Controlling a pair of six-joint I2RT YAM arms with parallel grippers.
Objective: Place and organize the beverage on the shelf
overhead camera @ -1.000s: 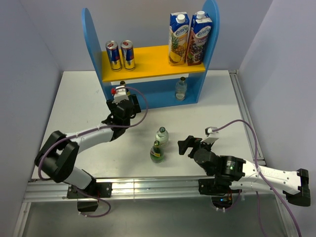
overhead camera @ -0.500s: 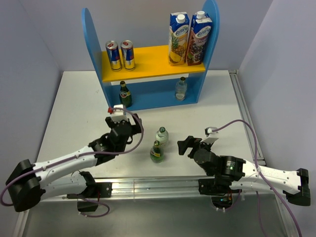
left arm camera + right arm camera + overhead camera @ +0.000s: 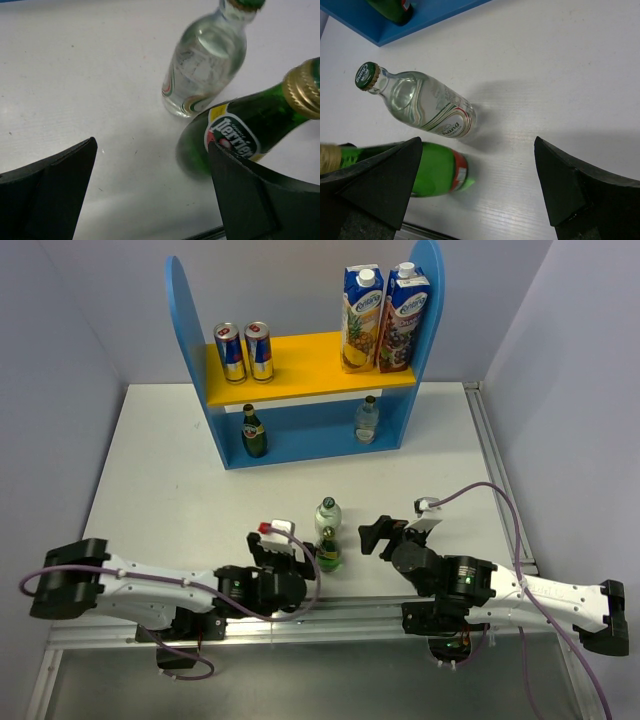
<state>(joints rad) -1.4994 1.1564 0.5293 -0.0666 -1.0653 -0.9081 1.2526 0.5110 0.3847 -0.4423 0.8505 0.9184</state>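
Observation:
The shelf [image 3: 190, 320] has a yellow-orange upper board [image 3: 310, 375] holding two blue-and-silver cans [image 3: 230, 352]. On its lower level stand a dark green bottle [image 3: 253, 432] at the left and a clear bottle [image 3: 367, 420] at the right. On the table stand another clear bottle [image 3: 327, 515] [image 3: 205, 70] [image 3: 425, 107] and another green bottle [image 3: 325, 552] [image 3: 240, 132] [image 3: 437, 172]. My left gripper [image 3: 290, 552] [image 3: 152, 192] is open and empty, with the green bottle just beyond its right finger. My right gripper [image 3: 385, 535] [image 3: 477, 187] is open and empty, to the right of both bottles.
Two tall juice cartons [image 3: 362, 318] stand on the right end of the upper board. A metal rail [image 3: 300, 615] runs along the table's near edge. Grey walls close in both sides.
My left gripper has left the green bottle on the lower shelf level, pulled back to the near edge and swung right beside the green bottle on the table. The right arm has not moved.

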